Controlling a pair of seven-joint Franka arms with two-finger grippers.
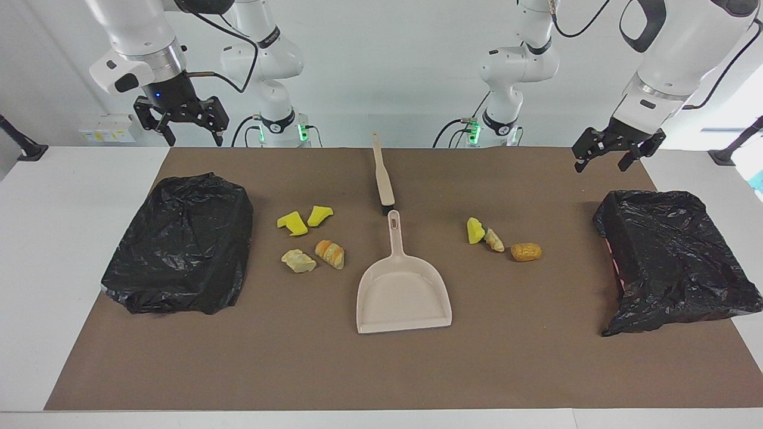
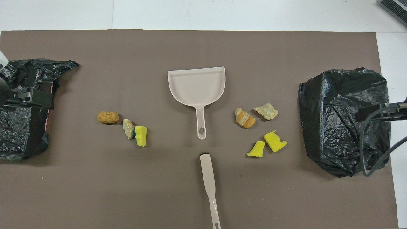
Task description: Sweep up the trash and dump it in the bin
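On brown mat, trash (image 1: 322,253) lies as seven yellow and tan bits.

Mat (image 1: 381,369): brown; you see it lying flat over most of the table.
Table (image 1: 59,238): white; it borders your mat at three, six and nine o'clock in the facing view.
Box (image 1: 106,128): white with yellow marks; look toward ten o'clock, at the table's edge.
Stand (image 1: 24,148): black; just beside that box.

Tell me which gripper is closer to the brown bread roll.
Left. The left gripper hangs over the mat's edge by the bin bag nearest the bread roll; the right gripper hangs at the other end, past the dustpan.
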